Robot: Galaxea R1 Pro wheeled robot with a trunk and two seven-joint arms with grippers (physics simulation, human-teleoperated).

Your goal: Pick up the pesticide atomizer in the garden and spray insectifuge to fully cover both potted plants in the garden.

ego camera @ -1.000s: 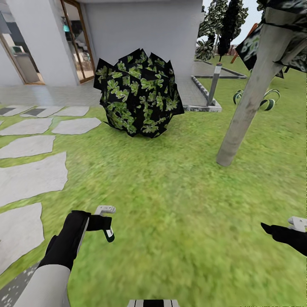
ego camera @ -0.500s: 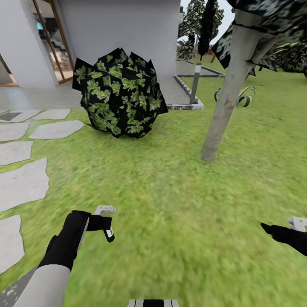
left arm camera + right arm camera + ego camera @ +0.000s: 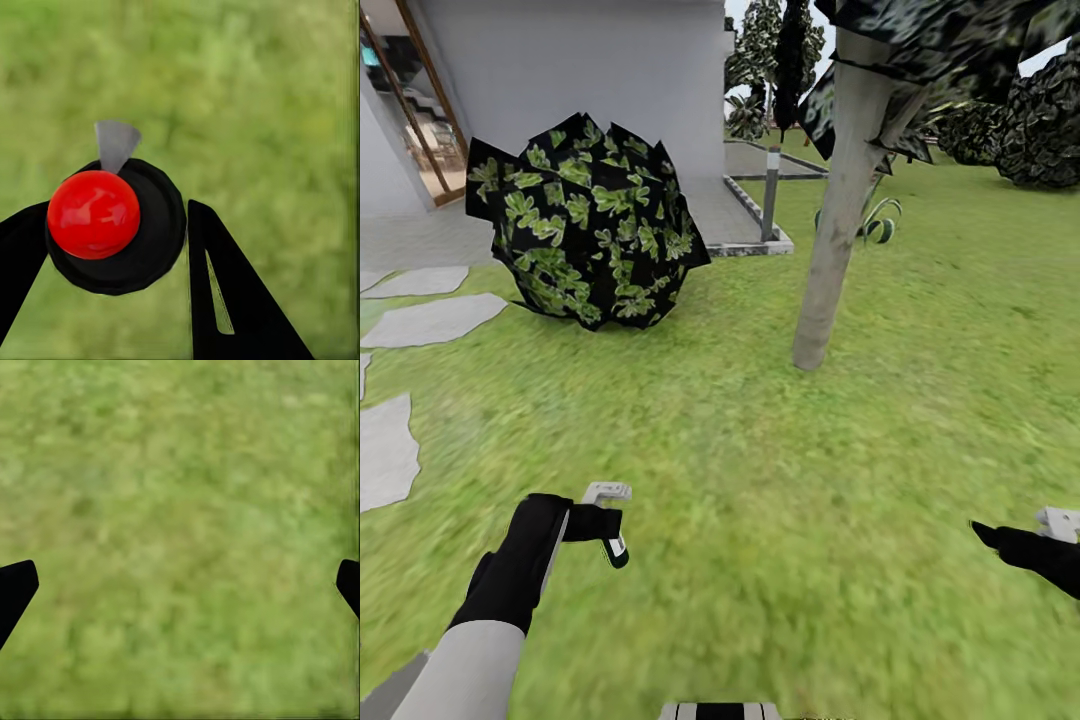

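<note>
Lawn [image 3: 780,480]: green grass spreads under both arms and on past them to the house; in both wrist views it is a blurred green ground beyond the fingers.
House wall [image 3: 590,70]: pale grey, far ahead of the left pincer, with a glazed wooden door frame at its left end.
Dark shrub [image 3: 585,225]: a round black mass with green leaf patches, well ahead of the left pincer, on the grass beside the paving.
Tree trunk [image 3: 838,200]: grey and leaning, ahead and between the two pincers, nearer the right one's side; dark foliage hangs over its top.
Stepping stones [image 3: 430,318]: grey slabs in the grass, ahead of the left pincer and out to its outer side.
Lamp post [image 3: 769,195]: a thin grey post at the corner of the paved edge, far beyond the trunk.
Striped plant [image 3: 880,222]: curled green and white leaves, low on the grass behind the trunk; too small to tell more.
Left pincer [image 3: 603,522]: clamped on the pesticide atomizer [image 3: 610,518], its black fingers [image 3: 225,300] pressing either side of the bottle.
Pesticide atomizer, position: held in the left pincer above the grass, whitish trigger head up; the wrist view shows its red tip [image 3: 94,214] on a round black body.
Right pincer [image 3: 985,535]: fingers spread wide apart over bare grass, nothing between them.
</note>
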